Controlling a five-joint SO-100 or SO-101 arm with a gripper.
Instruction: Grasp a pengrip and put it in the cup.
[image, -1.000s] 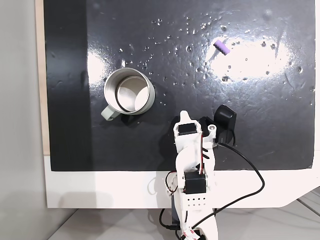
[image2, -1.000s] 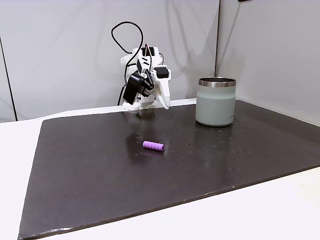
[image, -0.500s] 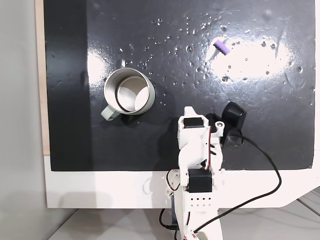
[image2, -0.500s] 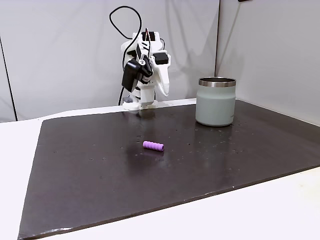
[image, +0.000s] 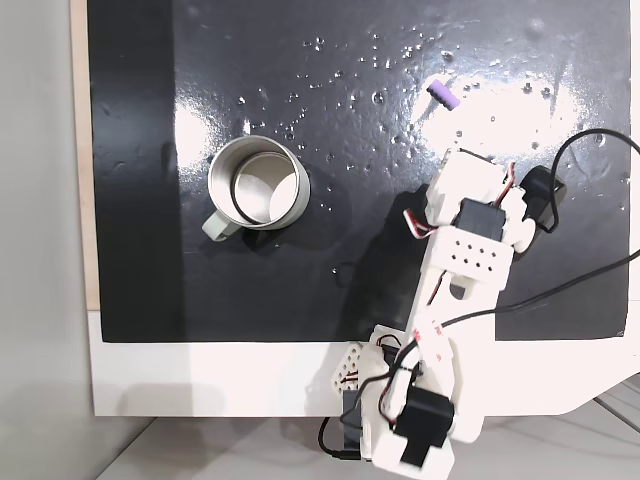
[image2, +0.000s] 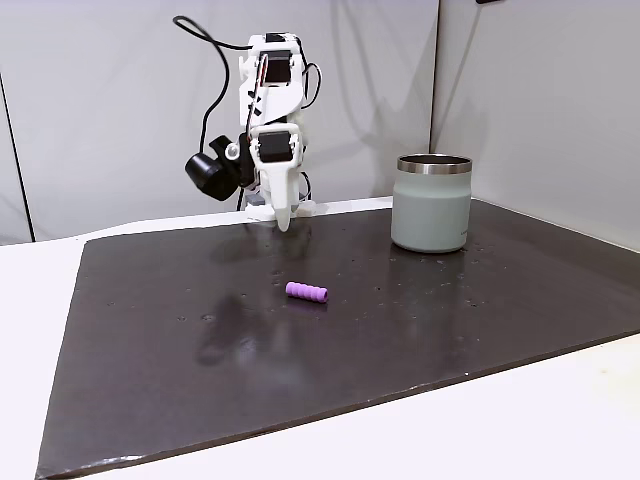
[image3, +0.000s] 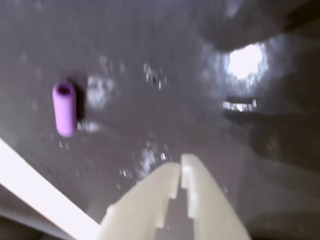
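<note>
Fixed view from above: the small light-purple cylindrical pengrip (image: 442, 95) lies on the dark glossy surface (image: 350, 290), well apart from the round silvery metal cup (image: 258, 184) with a pale grey-green handle. The white arm reaches toward the pengrip.

Fixed view from the side: the white pincer (image2: 284, 221) points down, above the surface, behind the pengrip (image2: 306, 292). The cup (image2: 432, 203) stands at the right.

Wrist view: the pincer (image3: 180, 171) is pressed together, holding nothing; the pengrip (image3: 64, 108) lies at the left, apart from it.

Mat (image: 330, 120): black, glossy, faintly dimpled, throwing white glare beneath the gripper (image3: 180, 166), whose fingers look like smooth matt white plastic. Cup (image: 258, 184): brushed silvery metal with a shiny inside and matt grey-green outer wall, well off to the arm's side. Pengrip (image3: 64, 108): matt light-purple, soft-looking, ribbed.
</note>
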